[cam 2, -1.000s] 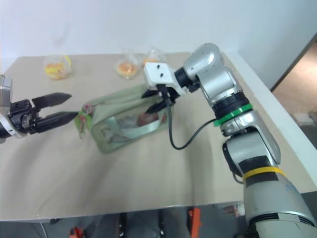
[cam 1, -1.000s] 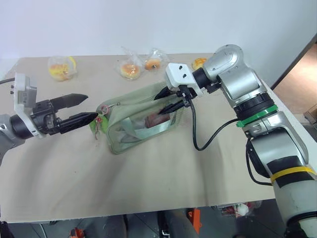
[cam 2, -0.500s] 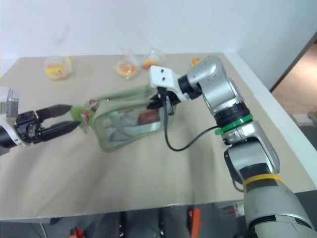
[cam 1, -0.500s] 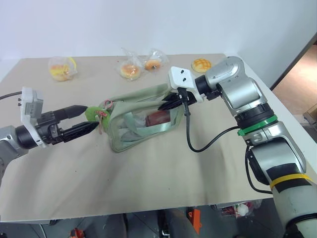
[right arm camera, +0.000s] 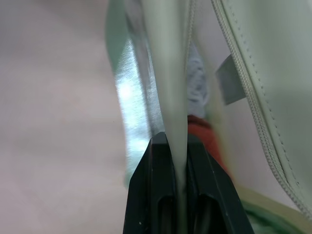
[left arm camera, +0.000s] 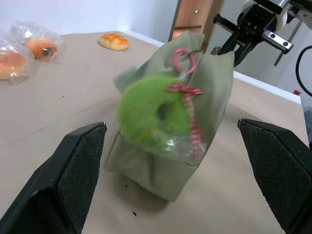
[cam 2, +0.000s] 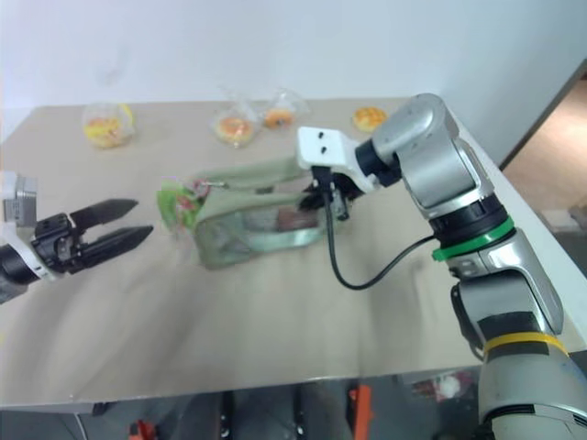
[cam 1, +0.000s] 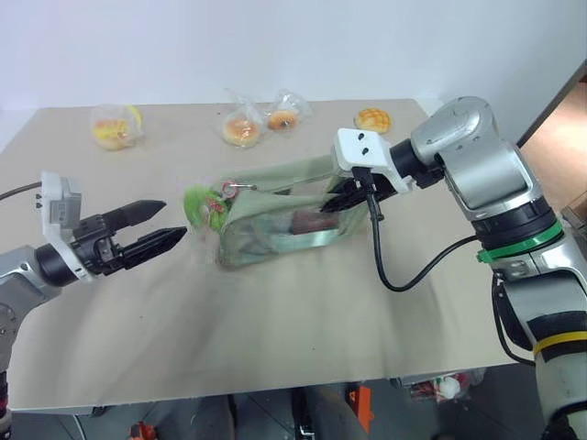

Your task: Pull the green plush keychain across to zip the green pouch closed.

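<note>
1. A tan counter [cam 1: 275,302] is backed by a plain white wall; wrapped buns [cam 1: 243,128] lie along the far edge, at 12 o'clock from the green pouch [cam 1: 284,220].
2. The green pouch sits mid-counter, its right end lifted slightly. The green plush keychain [left arm camera: 151,112] hangs from a pink ring at the pouch's left end, at 9 o'clock on the pouch.
3. The right gripper [right arm camera: 178,165] has its fingers clamped flat on a fold of pouch fabric at the right end, near 3 o'clock. This hold is judged to be the anchor for zipping.
4. The left gripper [cam 1: 151,229] has its fingers spread wide and empty; it sits at 9 o'clock from the keychain, near but apart.
5. Step in hand, as judged: the keychain is to be taken by the left fingers.
6. For a good grasp, the plush or its ring should be centred between the fingers before closing, without pouch fabric being caught.
7. The pull should then be run along the zipper line toward 3 o'clock, with the right hold kept taut so the pouch is not dragged.
</note>
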